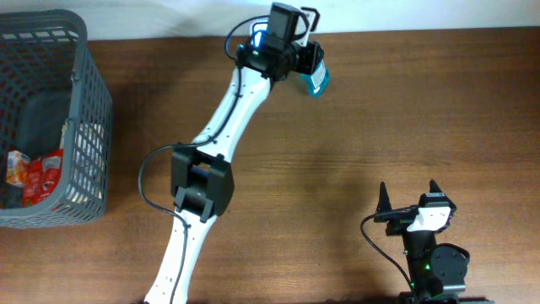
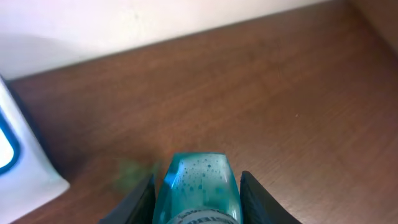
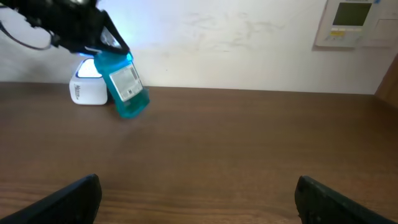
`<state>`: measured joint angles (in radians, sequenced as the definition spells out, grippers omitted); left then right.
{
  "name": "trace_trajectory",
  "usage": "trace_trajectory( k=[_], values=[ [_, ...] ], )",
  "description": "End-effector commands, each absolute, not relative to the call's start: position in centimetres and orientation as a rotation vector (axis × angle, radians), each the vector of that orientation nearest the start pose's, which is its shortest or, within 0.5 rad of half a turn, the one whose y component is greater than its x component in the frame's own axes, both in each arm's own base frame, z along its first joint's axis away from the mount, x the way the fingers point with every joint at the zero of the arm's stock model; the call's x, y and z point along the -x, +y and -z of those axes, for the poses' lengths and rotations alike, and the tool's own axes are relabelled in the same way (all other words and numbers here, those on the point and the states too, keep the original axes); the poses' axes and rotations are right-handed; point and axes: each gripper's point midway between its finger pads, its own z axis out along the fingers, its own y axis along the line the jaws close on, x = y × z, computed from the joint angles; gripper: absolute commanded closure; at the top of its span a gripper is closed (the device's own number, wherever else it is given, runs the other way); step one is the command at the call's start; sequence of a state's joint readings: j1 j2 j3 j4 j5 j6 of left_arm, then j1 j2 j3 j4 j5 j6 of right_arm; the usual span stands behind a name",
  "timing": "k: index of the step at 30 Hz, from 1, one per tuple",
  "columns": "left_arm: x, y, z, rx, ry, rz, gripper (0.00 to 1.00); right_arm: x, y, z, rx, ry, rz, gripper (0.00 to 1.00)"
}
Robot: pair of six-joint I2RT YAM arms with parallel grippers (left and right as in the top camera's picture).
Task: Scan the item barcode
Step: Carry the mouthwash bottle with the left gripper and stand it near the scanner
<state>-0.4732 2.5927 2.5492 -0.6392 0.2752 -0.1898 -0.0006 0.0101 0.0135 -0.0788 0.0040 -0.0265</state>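
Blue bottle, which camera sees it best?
Right wrist view: most of the blue bottle, tilted, label showing. Overhead shows only a bit past the arm; left wrist shows just its blurry end.

Brown wooden table, white wall behind, wall-mounted panel upper right

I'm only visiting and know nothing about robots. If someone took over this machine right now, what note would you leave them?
Left gripper: shut on the teal bottle, held tilted beside the white scanner at the table's far edge.
Right gripper: open, empty, at the near right.
Done: bottle gripped and at the scanner.
Left: cannot tell if the barcode has been read; the label faces away from the scanner, so it may need turning.
Grey basket stands far left.
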Motion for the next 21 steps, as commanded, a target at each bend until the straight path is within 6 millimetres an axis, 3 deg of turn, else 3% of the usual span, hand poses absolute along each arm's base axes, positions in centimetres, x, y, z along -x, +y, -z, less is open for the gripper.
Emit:
trace_trajectory(
  k=[1,5,13,17,19,21],
  values=[
    [-57.4,-37.2,-15.9,-0.520,2.218,0.652,1.00,-24.6,-0.4,-15.5,-0.004,1.651,0.032,0.02],
    [-55.4,-39.7,-15.7,-0.574,2.227,0.674,1.00,-24.6,-0.4,-15.5,-0.004,1.651,0.032,0.02],
    [-52.7,-40.3,-14.0,-0.617,2.337,0.663,1.00,-24.6,-0.4,-15.5,-0.004,1.651,0.032,0.02],
    [-52.6,-40.5,-14.1,-0.622,2.330,0.666,0.79,-24.6,-0.4,-15.5,-0.004,1.651,0.032,0.02],
    [-52.7,-41.0,-14.5,-0.626,2.307,0.674,0.64,-24.6,-0.4,-15.5,-0.004,1.651,0.032,0.02],
    [-52.9,-41.1,-15.3,-0.624,2.285,0.679,0.55,-24.6,-0.4,-15.5,-0.004,1.651,0.032,0.02]
  ],
)
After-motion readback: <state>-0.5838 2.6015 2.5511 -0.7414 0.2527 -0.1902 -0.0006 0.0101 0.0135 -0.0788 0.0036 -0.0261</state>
